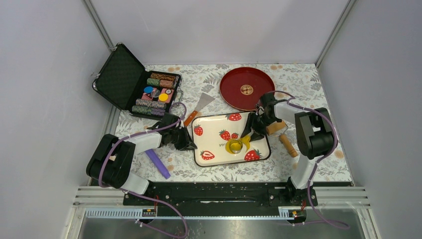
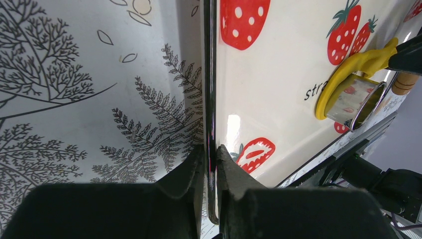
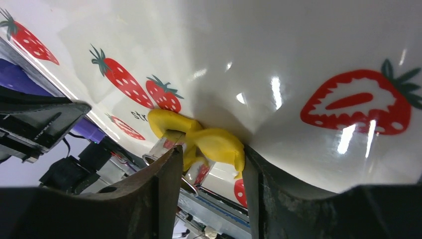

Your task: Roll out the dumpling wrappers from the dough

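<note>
The yellow dough (image 1: 244, 141) lies on the strawberry-print tray (image 1: 214, 127), wrapped around a metal ring cutter (image 1: 235, 146). My right gripper (image 1: 253, 133) is closing around a strip of that dough (image 3: 219, 144) beside the cutter (image 3: 164, 144). In the left wrist view the dough (image 2: 353, 62) stretches from the cutter (image 2: 356, 102) up to the right gripper (image 2: 408, 52). My left gripper (image 1: 188, 142) is shut on the tray's left rim (image 2: 211, 99). No separate round wrapper shows.
A wooden rolling pin (image 1: 283, 137) lies right of the tray under the right arm. A red plate (image 1: 247, 88) sits behind it, a scraper (image 1: 199, 107) at back left, a purple tool (image 1: 158, 163) at front left, and an open poker-chip case (image 1: 134, 82) at far left.
</note>
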